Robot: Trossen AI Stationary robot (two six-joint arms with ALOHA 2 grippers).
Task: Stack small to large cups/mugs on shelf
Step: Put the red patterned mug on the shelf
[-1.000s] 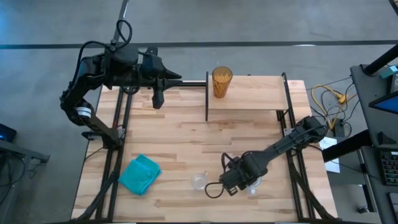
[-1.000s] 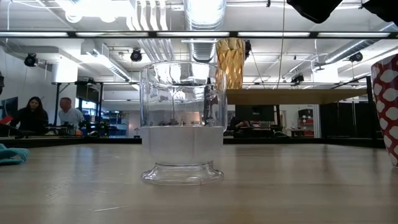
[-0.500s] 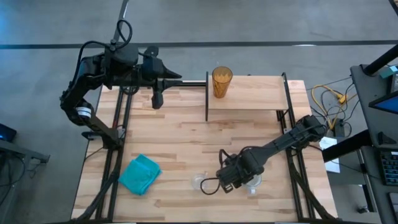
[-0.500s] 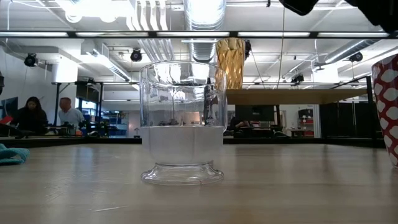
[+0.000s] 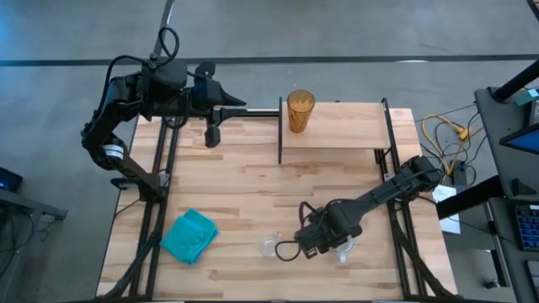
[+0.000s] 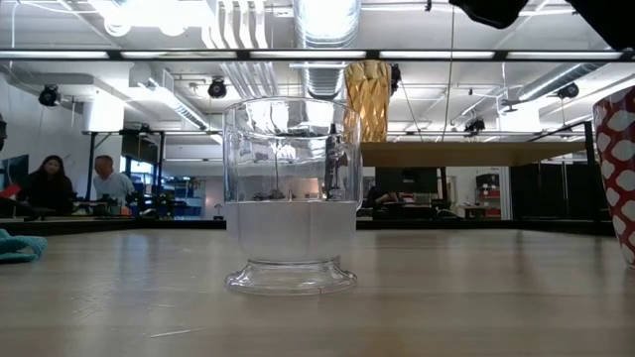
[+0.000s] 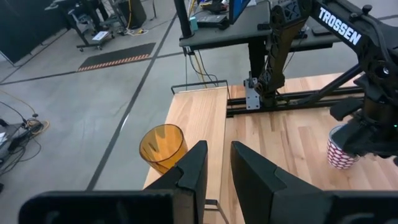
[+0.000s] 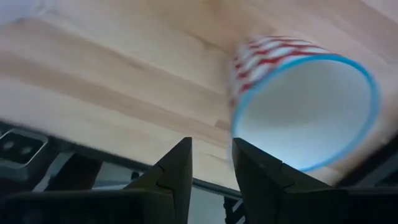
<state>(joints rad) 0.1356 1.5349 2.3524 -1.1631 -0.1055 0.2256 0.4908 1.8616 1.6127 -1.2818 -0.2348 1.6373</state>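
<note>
The amber tumbler point(image 5: 301, 110) stands upright on the shelf point(image 5: 345, 130) at its left end. It also shows in the left wrist view point(image 7: 163, 146). The white mug with the red pattern point(image 5: 344, 247) sits on the table near the near edge, and its blue rim faces the right wrist view point(image 8: 305, 106). The tiny clear cup point(image 5: 269, 246) stands on its foot to the mug's left, and it fills the low view point(image 6: 290, 193). My right gripper point(image 5: 303, 247) hovers between the cup and the mug, its fingers point(image 8: 180, 165) a narrow gap apart. My left gripper point(image 5: 214, 133) waits, slightly open, at the table's far left.
A crumpled teal cloth point(image 5: 189, 236) lies near the table's near left corner. The shelf's black frame post point(image 5: 280, 130) stands at the shelf's left end. Bare wood stretches across the table's middle. People sit far off in the room point(image 6: 50, 183).
My right gripper has shifted slightly toward the table's left, then eased back a little. It stays above the table beside the mug. The cups and the left arm have not moved.
</note>
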